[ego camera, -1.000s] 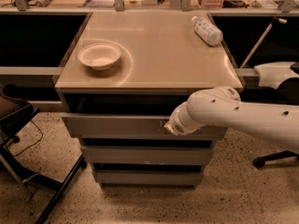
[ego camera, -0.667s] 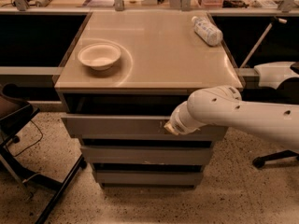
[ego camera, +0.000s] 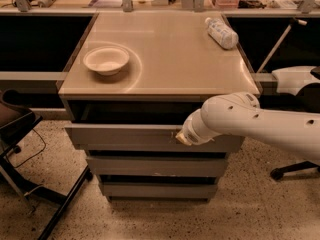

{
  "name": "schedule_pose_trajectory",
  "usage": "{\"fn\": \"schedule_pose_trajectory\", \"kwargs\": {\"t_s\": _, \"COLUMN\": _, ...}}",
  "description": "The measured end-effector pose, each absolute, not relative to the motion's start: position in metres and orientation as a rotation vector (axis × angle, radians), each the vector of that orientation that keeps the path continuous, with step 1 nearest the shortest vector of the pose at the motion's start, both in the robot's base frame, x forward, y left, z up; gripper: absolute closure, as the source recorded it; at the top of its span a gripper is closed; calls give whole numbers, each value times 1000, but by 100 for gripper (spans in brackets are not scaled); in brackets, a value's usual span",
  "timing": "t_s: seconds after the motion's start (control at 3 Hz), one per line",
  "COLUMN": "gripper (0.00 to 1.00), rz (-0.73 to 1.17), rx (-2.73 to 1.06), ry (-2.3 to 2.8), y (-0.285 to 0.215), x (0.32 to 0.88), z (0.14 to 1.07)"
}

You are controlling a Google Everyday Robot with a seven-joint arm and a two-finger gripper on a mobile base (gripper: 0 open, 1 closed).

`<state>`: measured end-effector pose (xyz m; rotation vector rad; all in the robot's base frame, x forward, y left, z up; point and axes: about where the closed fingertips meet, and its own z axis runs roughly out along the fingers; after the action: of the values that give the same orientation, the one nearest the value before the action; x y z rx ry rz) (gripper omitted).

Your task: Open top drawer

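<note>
Your top drawer (ego camera: 125,134) is the widest of three grey fronts stacked under the counter (ego camera: 175,69). It sits right below the countertop and sticks out a bit past the counter's front edge, with a dark gap open above it. The other two fronts, the middle drawer (ego camera: 155,166) and the bottom drawer (ego camera: 155,190), are narrower and sit further back, each stepped in under the one above.

Your gripper (ego camera: 180,137) is right at the top drawer's front, toward its right end, touching or nearly touching the face. The wrist covers most of it, but it's closed; I honestly can't tell if it has hold of anything. There's one white arm (ego camera: 260,121), and it comes in from the right at drawer height.

Up top, you've got one white bowl (ego camera: 106,60) upright on the left side, and one clear bottle (ego camera: 221,32) lying on its side near the back right corner, well apart from the bowl.
</note>
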<state>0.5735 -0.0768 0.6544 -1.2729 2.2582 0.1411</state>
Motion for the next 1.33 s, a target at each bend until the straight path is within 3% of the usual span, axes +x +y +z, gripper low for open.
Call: {"fn": "schedule_pose_trajectory", "kwargs": {"t_s": 1.33, "gripper": 100, "rz": 140, "rx": -1276, "ry": 2262, "y": -83, "x": 560, "z": 661}}
